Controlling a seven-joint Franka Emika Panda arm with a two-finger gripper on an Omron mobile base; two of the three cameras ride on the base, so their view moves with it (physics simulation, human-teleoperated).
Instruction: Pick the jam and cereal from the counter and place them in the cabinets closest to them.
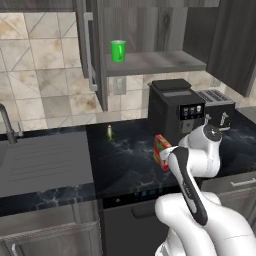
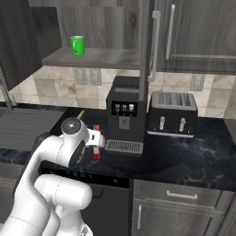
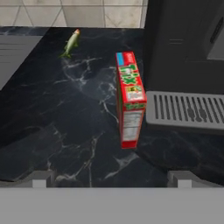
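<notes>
The gripper [image 3: 112, 177] hangs above the counter [image 3: 65, 118] with its two finger tips [image 3: 43, 178] spread wide apart and nothing between them. Ahead of it in the hand view stands the cereal [image 3: 130, 98] — a red box with green and yellow print, upright on the black marble-look top, narrow side and top facing the camera. The box sits just beside the grey drip grille [image 3: 186, 110] of the coffee machine [image 3: 183, 41], a little to its left, apart from the fingers.

Farther back on the counter, near the tiled wall, lies a small green and yellowish fish. At the far left the worktop meets the grey draining board of the sink [image 1: 45, 160], with a dark tap [image 1: 7, 122] rising at its back.

From the left base view the cereal box shows partly behind the white arm [image 1: 192, 165], in front of the coffee machine. From the right base view it appears as a red sliver beside the wrist. A black toaster [image 2: 173, 114] stands right of the coffee machine.

Above, the cabinets [image 1: 150, 62] hang open — one dark door [image 1: 92, 45] swung out with its slim metal handle — and a bright green cup [image 1: 118, 51] stands on the grey shelf board.
</notes>
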